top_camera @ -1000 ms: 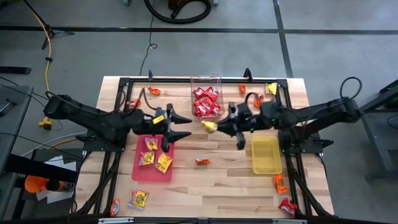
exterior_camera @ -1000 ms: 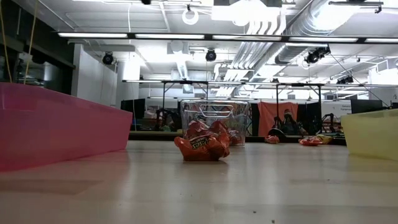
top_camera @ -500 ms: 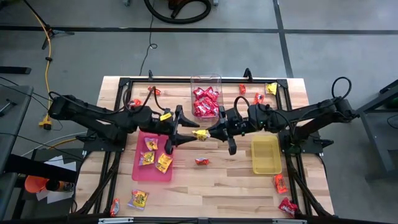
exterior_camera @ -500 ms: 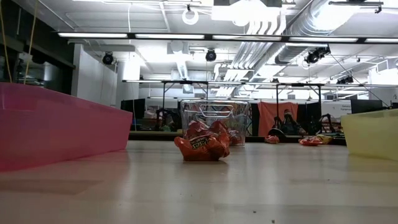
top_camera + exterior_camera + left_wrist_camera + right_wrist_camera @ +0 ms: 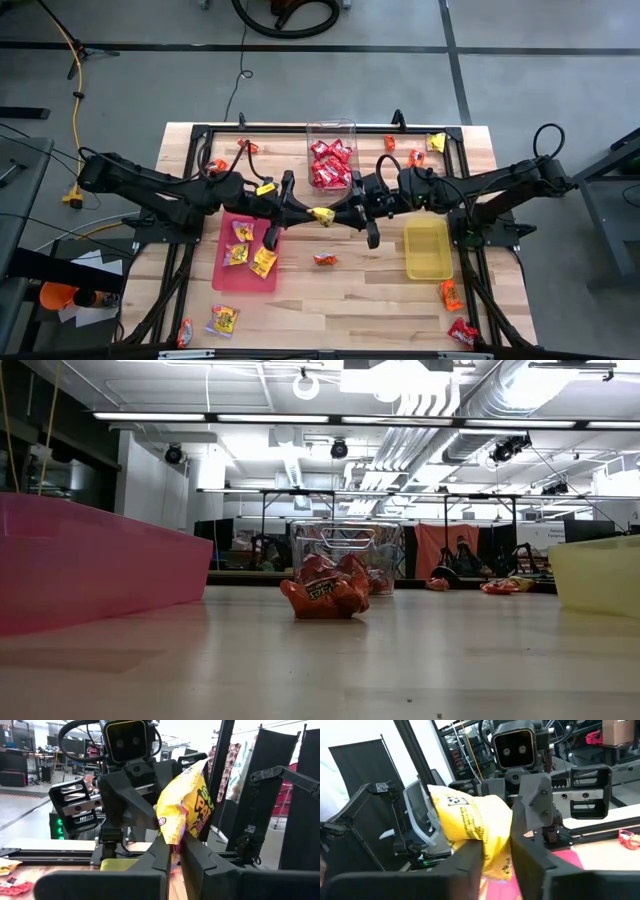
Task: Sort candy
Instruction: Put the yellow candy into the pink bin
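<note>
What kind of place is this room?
Probably a robotics lab or workshop: exposed ceiling ducts, rows of other work tables behind, and a wooden table with two robot arms.

Two trays, pink (image 5: 246, 264) and yellow (image 5: 428, 250), and one clear tub (image 5: 332, 140).

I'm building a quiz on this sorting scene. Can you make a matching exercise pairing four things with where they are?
Things:
1. yellow candy packet
2. pink tray
3. yellow tray
4. clear tub

Places:
A. holds red candies, at the table's far edge
B. empty, under the right arm
C. between the two end effectors, above the table
D. holds three yellow packets

Pairs: 1-C, 2-D, 3-B, 4-A
</note>
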Robot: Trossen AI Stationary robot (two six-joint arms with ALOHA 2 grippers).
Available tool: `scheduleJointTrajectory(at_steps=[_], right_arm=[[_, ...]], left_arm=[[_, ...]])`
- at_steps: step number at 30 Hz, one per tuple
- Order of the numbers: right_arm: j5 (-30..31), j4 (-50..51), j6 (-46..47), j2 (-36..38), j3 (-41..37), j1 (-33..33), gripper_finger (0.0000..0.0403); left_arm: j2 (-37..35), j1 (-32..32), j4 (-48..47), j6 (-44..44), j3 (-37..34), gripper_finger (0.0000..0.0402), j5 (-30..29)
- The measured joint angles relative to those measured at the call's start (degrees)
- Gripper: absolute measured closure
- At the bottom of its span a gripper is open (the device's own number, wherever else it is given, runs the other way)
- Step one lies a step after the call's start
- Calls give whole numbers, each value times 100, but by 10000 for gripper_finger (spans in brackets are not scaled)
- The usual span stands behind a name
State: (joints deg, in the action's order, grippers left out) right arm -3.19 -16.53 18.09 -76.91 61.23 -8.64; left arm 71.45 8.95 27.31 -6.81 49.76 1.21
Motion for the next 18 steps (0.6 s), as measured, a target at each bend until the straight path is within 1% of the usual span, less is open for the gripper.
scheduleJointTrajectory(at_steps=[3, 6, 9, 11, 14, 16, 18], right_arm=[[148, 47, 0, 32, 0, 2, 256], [187, 200, -56, 168, 0, 5, 205], [207, 460, -291, 394, -2, 57, 168], [225, 670, -365, 590, 0, 107, 153], [389, 1044, -391, 844, 0, 197, 144], [501, 1216, -423, 994, 0, 243, 144], [675, 1448, -468, 1126, 0, 272, 144]], left_arm=[[-63, 0, -126, 0, 0, 394, -7], [-273, -3, -585, 4, 4, 398, -49], [-625, -46, -1311, 54, 6, 399, -152], [-898, -79, -1831, 56, 2, 400, -241], [-1453, -85, -2721, -70, 4, 401, -378], [-1848, -65, -3477, -378, 9, 401, -404], [-2168, 33, -4259, -880, 11, 401, -417]])
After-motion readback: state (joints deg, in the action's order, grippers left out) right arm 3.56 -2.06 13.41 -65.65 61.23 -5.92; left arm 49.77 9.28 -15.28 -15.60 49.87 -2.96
